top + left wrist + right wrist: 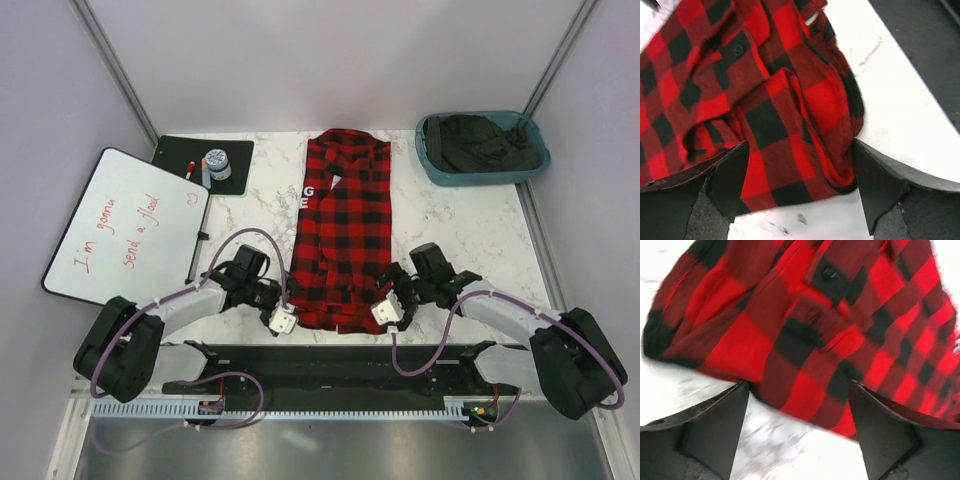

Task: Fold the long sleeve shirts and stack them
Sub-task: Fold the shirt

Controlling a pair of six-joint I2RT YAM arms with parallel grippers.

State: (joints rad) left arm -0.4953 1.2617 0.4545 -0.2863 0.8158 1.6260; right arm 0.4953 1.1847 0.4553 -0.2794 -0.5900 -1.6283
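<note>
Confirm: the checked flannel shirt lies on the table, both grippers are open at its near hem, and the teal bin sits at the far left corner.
One error: the teal bin sits at the far right corner, as the top view shows. The flannel shirt does lie on the table, with the left gripper and right gripper open at its near hem.

A robotics lab test cell is indicated: a marble-patterned table [250,215] is enclosed by plain pale partition walls [330,60] set in metal struts [112,62]. Two robot arms, the left arm [190,300] and the right arm [500,308], are bolted to a black rail [330,365] at its near edge, with a slotted cable duct [300,408] run below. A hand-lettered whiteboard [125,225], a marker [189,169] on a black mat [235,150] and a teal bin [432,165] of dark clothing are laid out at the sides.
</note>
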